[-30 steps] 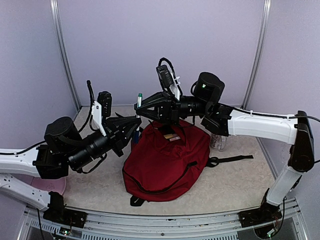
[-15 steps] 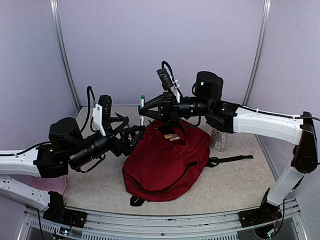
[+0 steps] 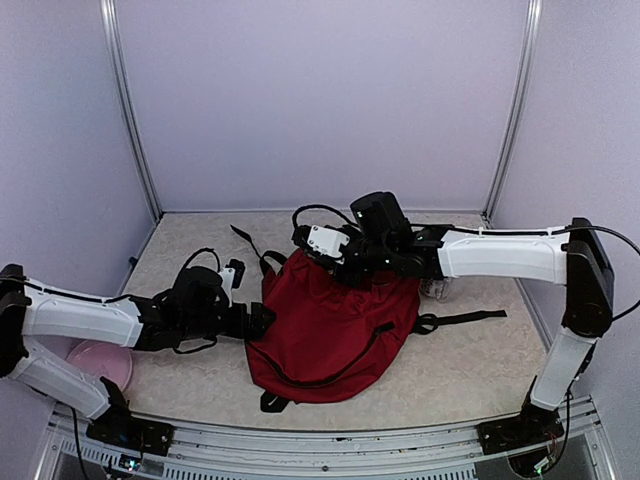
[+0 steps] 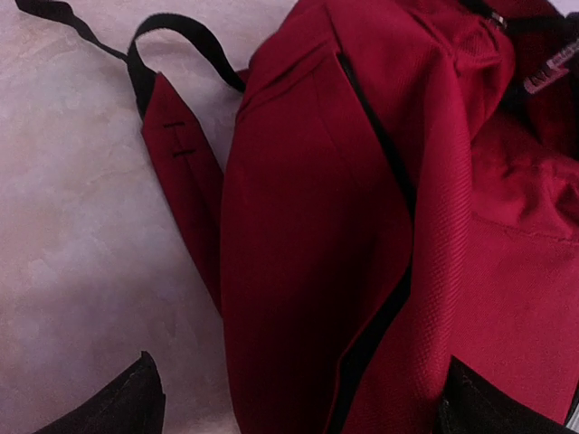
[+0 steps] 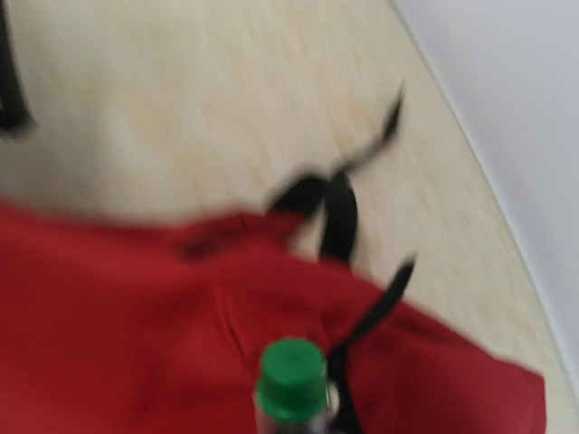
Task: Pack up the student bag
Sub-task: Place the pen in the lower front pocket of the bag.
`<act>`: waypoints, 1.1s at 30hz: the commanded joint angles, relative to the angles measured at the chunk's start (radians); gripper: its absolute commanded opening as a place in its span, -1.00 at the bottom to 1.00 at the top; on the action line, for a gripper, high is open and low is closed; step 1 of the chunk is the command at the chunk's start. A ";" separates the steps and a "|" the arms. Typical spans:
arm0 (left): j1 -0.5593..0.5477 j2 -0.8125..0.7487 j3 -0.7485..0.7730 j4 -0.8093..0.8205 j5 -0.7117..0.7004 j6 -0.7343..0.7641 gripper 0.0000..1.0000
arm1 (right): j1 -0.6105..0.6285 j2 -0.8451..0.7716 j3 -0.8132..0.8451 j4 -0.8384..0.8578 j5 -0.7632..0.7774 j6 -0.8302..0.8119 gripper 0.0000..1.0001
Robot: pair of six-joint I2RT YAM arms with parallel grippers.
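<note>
Two hands show from above. The left hand point(image 3: 258, 320) hangs low over the beige marbled tabletop point(image 3: 470, 370), pressed up to the side edge of the large dark red fabric backpack with black straps point(image 3: 330, 335). The right hand point(image 3: 340, 262) hangs over the bag's far end, and I cannot tell how far open it is. A pink round dish point(image 3: 100, 362) sits to the left of the left hand.

From the left wrist, the left hand point(image 4: 298, 411) is spread wide and grips nothing. Its dark fingertips point(image 4: 122, 407) sit at the lower corners, with the backpack's point(image 4: 308, 271) side panel between and ahead of them. A red shoulder strap ending in black webbing point(image 4: 181, 172) trails ahead to one side.

The right wrist view is blurred. The backpack point(image 5: 118, 316) lies beneath the hand and a round green cap point(image 5: 289, 375) pokes in at the bottom edge. No fingers show, so its grip is unclear.

The cloth looks soft, limp and probably light, and its coarse weave is not slippery. Pinching a flat panel would only bunch the fabric. The stitched zipper seam or the strap webbing looks like the firmer hold.
</note>
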 commanded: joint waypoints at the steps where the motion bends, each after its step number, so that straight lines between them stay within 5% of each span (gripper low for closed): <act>1: 0.013 0.108 0.055 0.076 0.114 0.048 0.89 | -0.001 0.046 -0.012 -0.008 0.219 -0.249 -1.00; 4: 0.030 0.171 0.070 0.099 0.166 0.049 0.61 | -0.001 0.064 -0.045 0.036 0.324 -0.356 -1.00; 14: 0.036 0.117 -0.016 0.234 0.318 0.023 -0.85 | -0.015 0.081 -0.071 -0.009 0.522 -0.452 -1.00; 16: 0.030 0.090 -0.042 0.255 0.332 0.014 -0.94 | -0.017 0.089 -0.048 -0.048 0.522 -0.411 -0.86; 19: 0.017 0.036 -0.081 0.263 0.320 0.001 -1.00 | -0.001 0.085 0.007 -0.122 0.488 -0.328 -0.19; 21: 0.011 -0.004 -0.107 0.262 0.306 -0.014 -1.00 | 0.017 0.060 0.028 -0.166 0.437 -0.282 0.04; 33: -0.083 -0.226 -0.259 0.224 0.225 -0.090 -1.00 | 0.086 -0.144 0.072 -0.311 -0.042 0.111 0.11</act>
